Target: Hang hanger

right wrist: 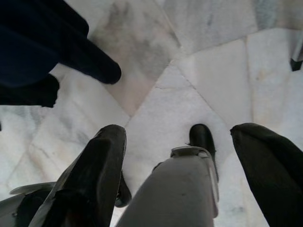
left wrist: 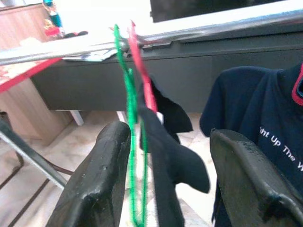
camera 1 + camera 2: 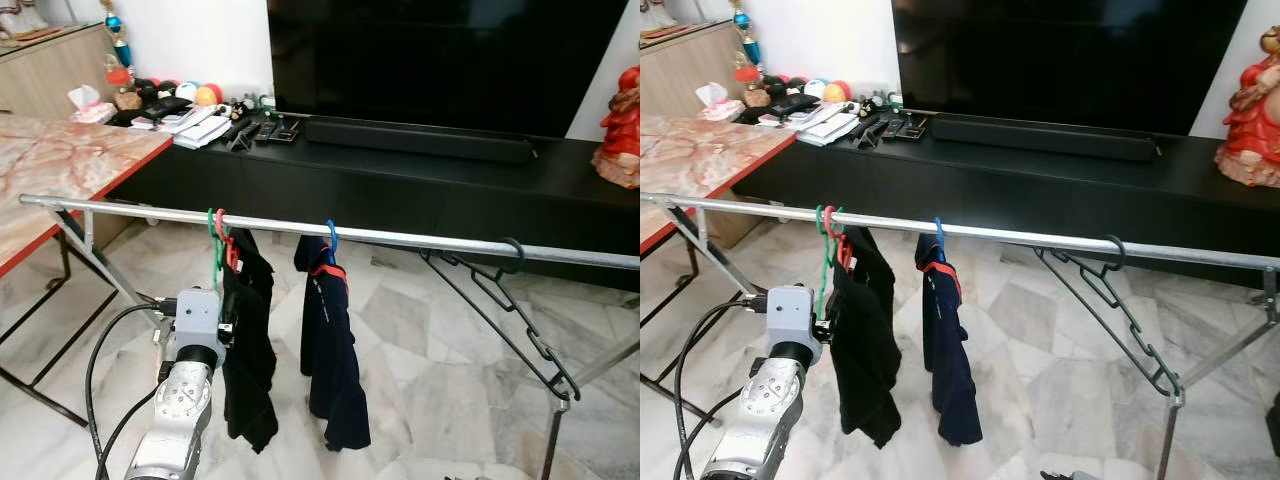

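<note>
A steel drying rail [image 3: 420,240] crosses in front of me. On its left part hang a bare green hanger [image 3: 213,240] and a red hanger [image 3: 228,248] carrying a black garment [image 3: 248,340]. My left gripper [image 2: 171,135] is raised just below them and stands open, with the green hanger [image 2: 130,142] and the black garment [image 2: 165,161] between its fingers. A blue hanger [image 3: 332,240] holds a navy shirt [image 3: 330,350] further right. An empty black hanger dangles near the rail's right end. My right gripper [image 1: 180,132] hangs open over the floor.
Behind the rail runs a long black TV console [image 3: 420,190] with a TV [image 3: 440,60], a soundbar [image 3: 420,140], clutter and a red figurine [image 3: 620,125]. A marble-top table [image 3: 60,170] stands at the left. Marble floor [image 3: 440,380] lies under the rail.
</note>
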Available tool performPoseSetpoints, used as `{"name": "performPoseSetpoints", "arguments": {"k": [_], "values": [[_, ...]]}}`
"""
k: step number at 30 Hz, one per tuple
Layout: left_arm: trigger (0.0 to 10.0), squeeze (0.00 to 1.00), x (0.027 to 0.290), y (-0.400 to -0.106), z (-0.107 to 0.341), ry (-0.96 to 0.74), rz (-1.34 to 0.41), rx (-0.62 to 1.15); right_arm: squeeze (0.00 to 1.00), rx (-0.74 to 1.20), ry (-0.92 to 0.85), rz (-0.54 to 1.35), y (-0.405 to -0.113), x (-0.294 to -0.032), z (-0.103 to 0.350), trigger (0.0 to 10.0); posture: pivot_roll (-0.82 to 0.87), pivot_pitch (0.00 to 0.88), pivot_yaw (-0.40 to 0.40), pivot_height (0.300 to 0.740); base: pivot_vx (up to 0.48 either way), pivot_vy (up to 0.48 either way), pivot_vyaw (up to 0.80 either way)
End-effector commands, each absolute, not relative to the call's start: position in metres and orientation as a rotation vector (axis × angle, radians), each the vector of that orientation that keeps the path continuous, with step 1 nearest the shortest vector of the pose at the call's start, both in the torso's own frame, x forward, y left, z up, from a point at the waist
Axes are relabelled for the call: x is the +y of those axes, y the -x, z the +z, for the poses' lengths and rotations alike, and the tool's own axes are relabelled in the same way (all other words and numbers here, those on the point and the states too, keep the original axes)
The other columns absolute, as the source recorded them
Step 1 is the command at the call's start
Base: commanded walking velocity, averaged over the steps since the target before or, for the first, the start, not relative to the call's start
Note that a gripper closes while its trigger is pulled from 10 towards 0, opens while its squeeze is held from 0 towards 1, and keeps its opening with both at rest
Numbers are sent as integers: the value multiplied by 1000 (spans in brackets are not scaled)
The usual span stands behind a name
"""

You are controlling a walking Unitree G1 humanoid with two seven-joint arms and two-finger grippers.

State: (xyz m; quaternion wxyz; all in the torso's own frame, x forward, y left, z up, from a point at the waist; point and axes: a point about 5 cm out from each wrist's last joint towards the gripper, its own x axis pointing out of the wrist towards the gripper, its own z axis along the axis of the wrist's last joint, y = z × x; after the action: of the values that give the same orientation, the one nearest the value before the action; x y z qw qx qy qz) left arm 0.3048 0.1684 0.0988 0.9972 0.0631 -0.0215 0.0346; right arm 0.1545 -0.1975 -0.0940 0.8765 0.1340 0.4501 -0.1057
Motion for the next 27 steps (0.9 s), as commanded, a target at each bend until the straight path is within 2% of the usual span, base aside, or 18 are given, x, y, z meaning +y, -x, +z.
{"name": "performPoseSetpoints", "arguments": {"k": [1,7,14,27], "values": [[10000,0,166,-306,100,-117,66,-39,0,946,-285,-231,-152,-199,-95,10000,-52,65,48,740,0,0,0],[10000,0,163,-307,100,-90,71,-34,0,938,-277,-205,-154,-199,-94,10000,-51,74,45,740,0,0,0],[10000,0,164,-307,100,-92,73,-31,0,934,-294,-214,-154,-198,-94,10000,-49,85,42,740,0,0,746],[10000,0,163,-305,99,-91,58,-23,0,936,-281,-204,-155,-198,-94,10000,-47,98,42,740,19,0,62]]}}
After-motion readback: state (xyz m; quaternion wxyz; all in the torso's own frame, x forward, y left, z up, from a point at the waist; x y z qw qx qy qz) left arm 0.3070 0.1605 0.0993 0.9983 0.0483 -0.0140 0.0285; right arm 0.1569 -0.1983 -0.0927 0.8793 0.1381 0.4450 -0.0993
